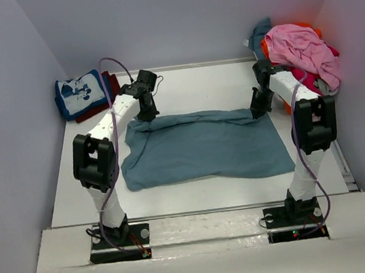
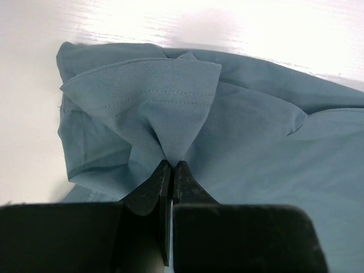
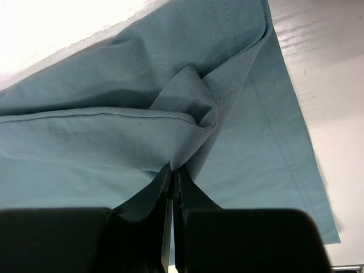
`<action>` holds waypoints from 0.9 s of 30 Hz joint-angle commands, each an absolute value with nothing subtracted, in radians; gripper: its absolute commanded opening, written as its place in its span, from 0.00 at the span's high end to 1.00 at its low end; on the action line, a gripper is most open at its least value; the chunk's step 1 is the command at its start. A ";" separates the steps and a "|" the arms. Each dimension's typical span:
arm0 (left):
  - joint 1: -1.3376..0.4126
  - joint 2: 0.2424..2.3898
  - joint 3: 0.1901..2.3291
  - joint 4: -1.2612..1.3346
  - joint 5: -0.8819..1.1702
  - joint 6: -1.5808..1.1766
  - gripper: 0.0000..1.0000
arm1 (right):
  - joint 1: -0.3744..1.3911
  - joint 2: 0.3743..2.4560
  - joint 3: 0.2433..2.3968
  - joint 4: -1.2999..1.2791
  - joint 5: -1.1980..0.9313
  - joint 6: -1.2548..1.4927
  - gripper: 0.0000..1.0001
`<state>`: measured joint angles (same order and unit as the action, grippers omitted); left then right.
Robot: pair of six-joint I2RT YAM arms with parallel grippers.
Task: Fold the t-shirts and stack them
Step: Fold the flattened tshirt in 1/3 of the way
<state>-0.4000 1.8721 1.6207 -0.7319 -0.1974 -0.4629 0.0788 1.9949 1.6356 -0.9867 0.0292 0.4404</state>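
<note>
The slate-blue shirt (image 1: 204,150) lies spread across the middle of the table (image 1: 189,76), between the folded stack (image 1: 82,95) at far left and the loose pile (image 1: 298,47) at far right. My left gripper (image 1: 145,118) and right gripper (image 1: 258,113) each clench its far edge. I should lift both corners evenly, hem taut, and bring them toward me together.

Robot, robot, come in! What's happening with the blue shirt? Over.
Left pincer and right pincer shut on slate-blue t-shirt, far corners. Shirt spread on table. Nothing blocking.
</note>
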 commanded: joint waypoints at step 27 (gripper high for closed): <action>-0.451 1.707 1.299 -0.692 -0.114 -0.571 0.94 | 0.112 1.879 1.419 -0.940 0.064 0.422 0.93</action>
